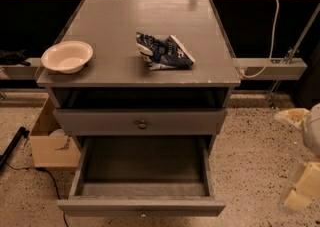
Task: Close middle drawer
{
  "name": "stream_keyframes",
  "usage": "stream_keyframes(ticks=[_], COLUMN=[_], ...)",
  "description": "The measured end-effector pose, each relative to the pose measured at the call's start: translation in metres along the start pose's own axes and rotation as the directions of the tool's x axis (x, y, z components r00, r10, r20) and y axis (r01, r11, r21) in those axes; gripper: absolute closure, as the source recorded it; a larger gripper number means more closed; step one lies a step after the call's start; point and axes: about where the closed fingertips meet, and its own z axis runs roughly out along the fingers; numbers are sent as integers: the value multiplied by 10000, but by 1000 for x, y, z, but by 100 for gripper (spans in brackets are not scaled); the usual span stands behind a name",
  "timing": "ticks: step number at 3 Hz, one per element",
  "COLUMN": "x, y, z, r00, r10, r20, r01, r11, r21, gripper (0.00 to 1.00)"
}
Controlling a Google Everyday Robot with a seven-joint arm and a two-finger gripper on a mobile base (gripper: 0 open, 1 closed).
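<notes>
Camera view looks down on a grey-painted wooden cabinet whose flat counter [115,31] is matte and a little chipped along its front edge. Two things lie on it: one shallow round white bowl [67,56] near the left front corner, and one crumpled blue-and-white snack bag [163,51] near the middle, well apart from the bowl.

Below the counter is a dark recess, then one closed grey front [100,121] with a small round knob [142,124]. Under that, the middle drawer [142,205] stands pulled far out toward the camera. Its wide shallow box shows a bare grey floor inside, and its plain front has a knob of its own at the bottom edge of the view. That makes two fronts and two knobs in sight.

At the far right edge, low over the speckled stone floor [250,161], hangs the end effector [299,192], pale and yellowish, well apart from the cabinet and touching nothing. It is open.

One cardboard box [50,143] sits on the floor left of the cabinet.
</notes>
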Motion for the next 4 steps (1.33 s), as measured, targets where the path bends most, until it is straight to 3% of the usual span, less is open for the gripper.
stream_keyframes(ticks=[2,3,4], x=[-15,-29,-30], y=[32,26,26], z=[38,68,69], r00=[9956,9902,9903], r10=[-818,-1211,-1231], r20=[-458,-695,-639], r01=[789,1161,1187], r11=[9950,9906,9906], r21=[-609,-716,-682], gripper=[0,0,4])
